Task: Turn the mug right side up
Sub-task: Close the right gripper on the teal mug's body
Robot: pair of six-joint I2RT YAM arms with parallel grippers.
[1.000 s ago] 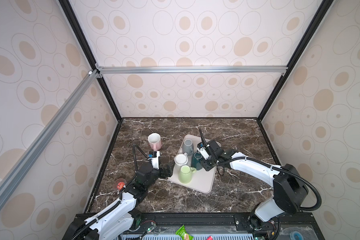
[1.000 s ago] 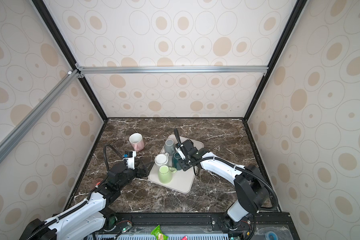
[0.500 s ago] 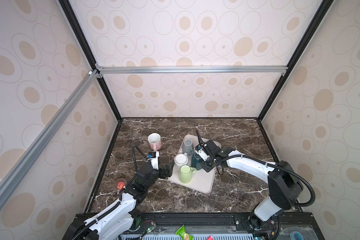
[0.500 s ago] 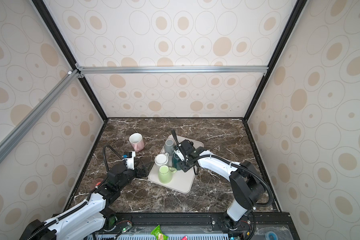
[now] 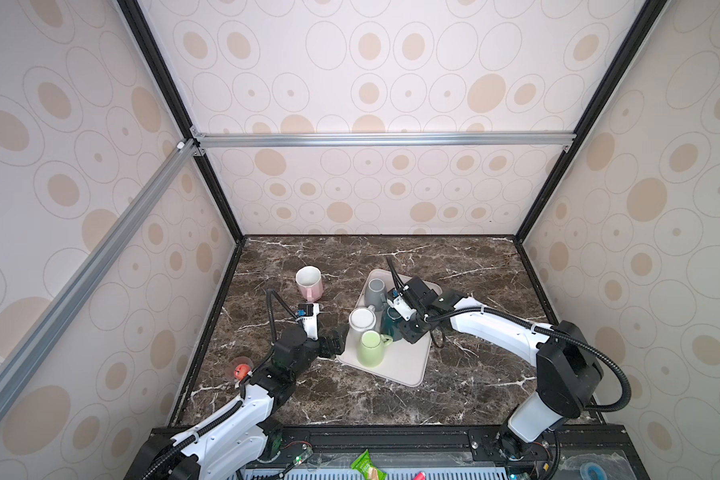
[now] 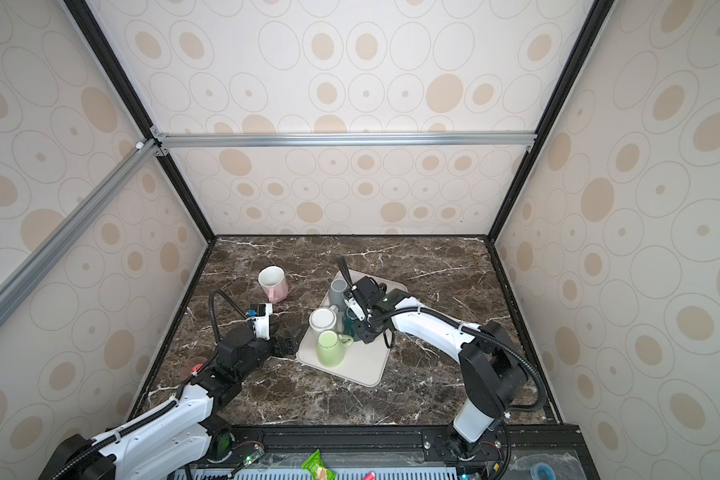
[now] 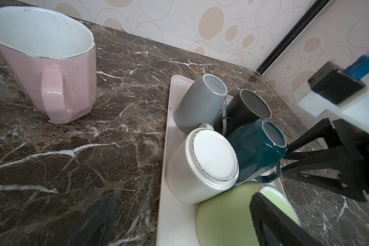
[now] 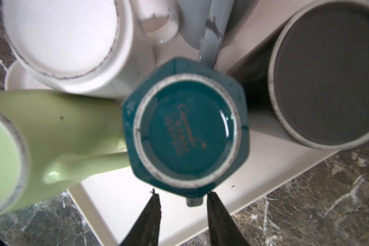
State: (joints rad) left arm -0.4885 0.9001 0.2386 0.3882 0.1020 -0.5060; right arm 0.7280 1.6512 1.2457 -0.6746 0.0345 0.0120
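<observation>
The teal mug stands upside down on the cream tray, base up, near the tray's middle and packed among other mugs.

Furthest left, a pink mug sits upright on the dark marble counter, well apart from the tray, its handle towards the front. Nearer the front, the left end effector hangs just beside the tray's left edge with its fingers spread wide and nothing between them.

On the tray, a white mug sits base up on the left side. In front of it is a light green mug, also inverted, with its handle towards the teal mug. A grey mug stands base up at the back of the tray. To the right of these is the teal mug, with a black mug inverted just behind it; in both top views the right arm hides the black one.

The right end effector comes in from the right and points down at the teal mug. Its two dark fingers sit either side of the mug's handle with only a narrow gap between them. There is daylight between one finger and the handle; I cannot tell whether the other finger touches it. The mug's rim rests on the tray.
</observation>
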